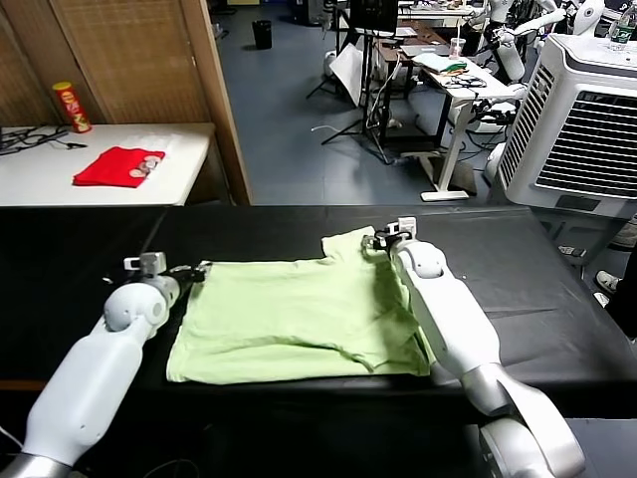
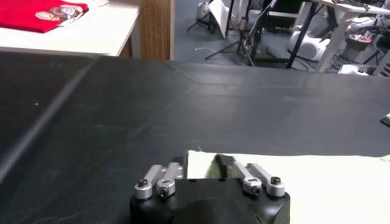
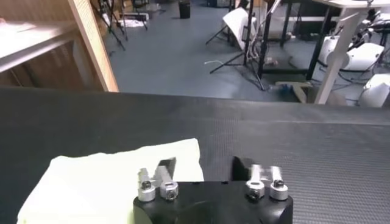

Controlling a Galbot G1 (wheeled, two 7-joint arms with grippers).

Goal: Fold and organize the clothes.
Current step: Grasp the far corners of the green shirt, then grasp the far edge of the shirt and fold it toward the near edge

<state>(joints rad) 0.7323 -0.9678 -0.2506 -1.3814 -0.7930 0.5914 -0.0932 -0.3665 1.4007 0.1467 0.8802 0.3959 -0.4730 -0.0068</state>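
Note:
The clothes point(image 1: 299, 319) are one pale green shirt lying flat on the black table point(image 1: 557, 289). My left gripper point(image 1: 196, 271) sits low at the shirt's far left corner. In the left wrist view that corner point(image 2: 198, 159) lies right at the left gripper point(image 2: 201, 163). My right gripper point(image 1: 381, 239) rests at the far right corner, where the cloth rises slightly. In the right wrist view the right gripper point(image 3: 202, 165) is open. One finger point(image 3: 164, 165) is over the shirt point(image 3: 103, 176). The other finger point(image 3: 242, 165) is over bare table beyond the shirt's edge.
A white side table point(image 1: 189, 149) at the far left holds a small red folded garment point(image 1: 119, 166), a red can point(image 1: 71, 107) and cables. A wooden partition point(image 1: 214, 90) stands behind it. A white air cooler point(image 1: 587, 119) stands at the right, beyond the table edge.

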